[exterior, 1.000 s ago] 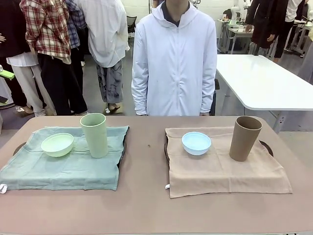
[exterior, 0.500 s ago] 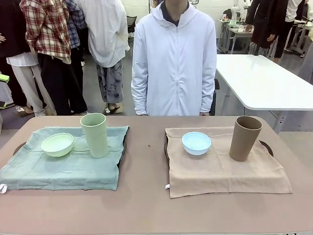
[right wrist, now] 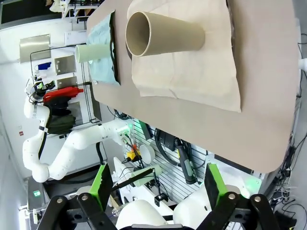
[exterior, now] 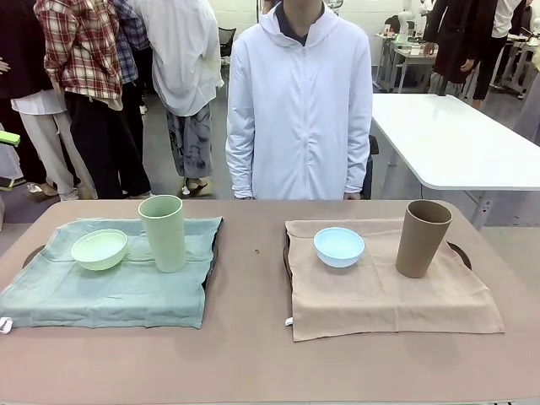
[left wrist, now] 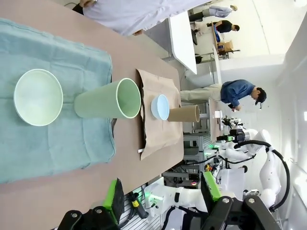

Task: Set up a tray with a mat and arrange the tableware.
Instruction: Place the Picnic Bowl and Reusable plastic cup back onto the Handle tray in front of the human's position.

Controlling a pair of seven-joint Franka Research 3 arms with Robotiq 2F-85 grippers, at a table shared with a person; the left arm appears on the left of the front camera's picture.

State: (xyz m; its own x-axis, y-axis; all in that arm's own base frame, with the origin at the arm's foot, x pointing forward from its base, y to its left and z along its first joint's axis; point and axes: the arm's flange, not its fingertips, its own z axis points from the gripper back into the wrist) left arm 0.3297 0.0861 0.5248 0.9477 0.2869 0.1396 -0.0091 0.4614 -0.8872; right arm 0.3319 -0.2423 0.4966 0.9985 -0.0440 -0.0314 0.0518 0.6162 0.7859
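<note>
Across the brown worktop [exterior: 253, 354] two settings are lying side by side in the front view. In the left half of the frame a soft sea-green cloth mat [exterior: 110, 287] is draping over a dark tray whose rim [exterior: 32, 253] is peeking out at the mat's left edge; on it a shallow pale green bowl [exterior: 99, 249] is sitting just beside a tall pale green cup [exterior: 163, 232], upright. In the right half a tan cloth mat [exterior: 380, 295] is covering a second dark tray [exterior: 460, 251], carrying a small light blue bowl [exterior: 339, 245] and, well apart toward the right, a tall tan-brown cup [exterior: 422, 238], also upright. A person in a pale zipped jacket [exterior: 299, 101] is standing at the far side, top centre.

The left claw [left wrist: 163, 194], at the bottom of the left wrist view, is standing with its green pads wide apart and nothing between them, well back from the green setting. The right claw [right wrist: 156, 184], at the bottom of the right wrist view, is likewise gaping wide and empty.

Both settings are looking complete. The cups are likely light, rigid and smooth, so they may tip or slip; gripping mid-wall across the body would suit. The bowls are best pinched at the rim. The mats are limp and would bunch if dragged
</note>
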